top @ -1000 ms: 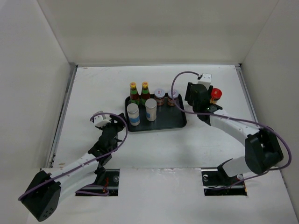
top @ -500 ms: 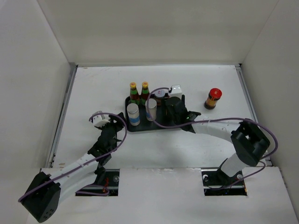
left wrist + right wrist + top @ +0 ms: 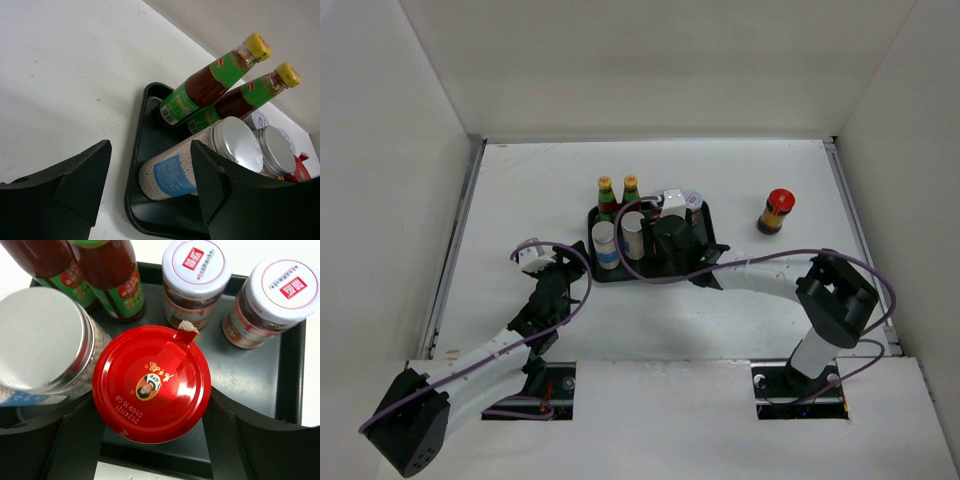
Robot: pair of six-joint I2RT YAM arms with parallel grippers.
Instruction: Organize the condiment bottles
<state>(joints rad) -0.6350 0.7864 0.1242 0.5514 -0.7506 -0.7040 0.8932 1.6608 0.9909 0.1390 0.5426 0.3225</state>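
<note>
watching the right gripper (image 3: 155, 432) clenching the round red-lidded jar (image 3: 151, 382) by its sides, over the black rectangular tray (image 3: 250, 375), beside a grey-topped white cylinder (image 3: 42, 335). jar is looking rigid, slick, probably glass; the sidewall under the lid is looking safest. left gripper (image 3: 150, 160) is hanging released, empty.

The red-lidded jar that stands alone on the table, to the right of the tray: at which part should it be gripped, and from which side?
Grip the red-lidded jar across its round lid, or the body just below, coming straight down from above. It stands upright on the table, apart from the black tray, so the jaws probably find room on any two opposite sides.
</note>
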